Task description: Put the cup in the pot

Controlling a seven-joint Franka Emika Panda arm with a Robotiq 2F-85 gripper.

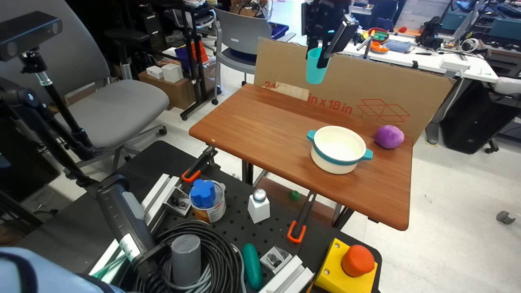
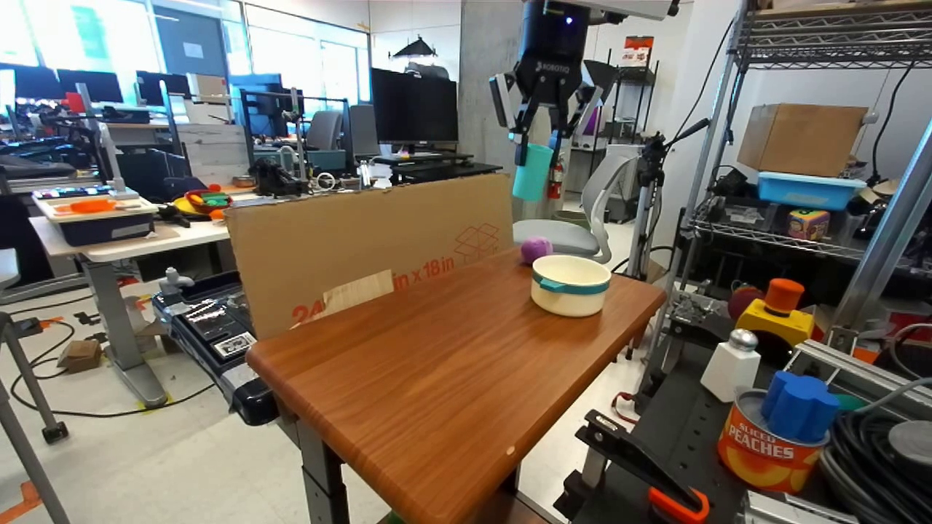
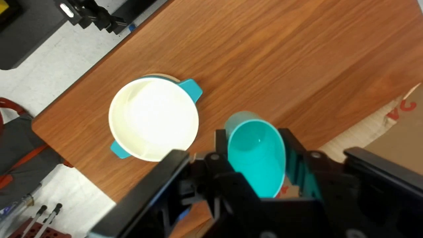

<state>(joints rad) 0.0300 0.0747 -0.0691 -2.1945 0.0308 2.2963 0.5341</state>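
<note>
Cup (image 2: 531, 180): teal, plain, mouth upward, leaning slightly in an exterior view; in the air, higher than the table (image 1: 260, 126). Hazards, by judgement: (a) a drop outside the pot (image 3: 155, 119), caused by release too soon, since the pot lies toward ten o'clock of the cup in the wrist view and the cup is not over it; (b) a knock against the pot's edge or its two-o'clock handle (image 3: 191, 88), caused by descent before the sideways travel is complete, which could skew the cup or shove the pot along the table; (c) a slip or twist, caused by a hold on smooth-looking, tapering walls; (d) toppling inside the pot, caused by letting go from too high. Ball (image 1: 389, 136), purple: between two and three o'clock of the pot in an exterior view; minor hazard, likely only on overshoot. Hand (image 3: 253, 137): pinching the cup, fingers (image 3: 220, 142) touching the outer wall at roughly nine and three o'clock of the mouth in the wrist view. Position of cup to hand: between the fingers, gripped around its upper part; lower part and base project toward six o'clock, past the fingers, in both exterior views.
</note>
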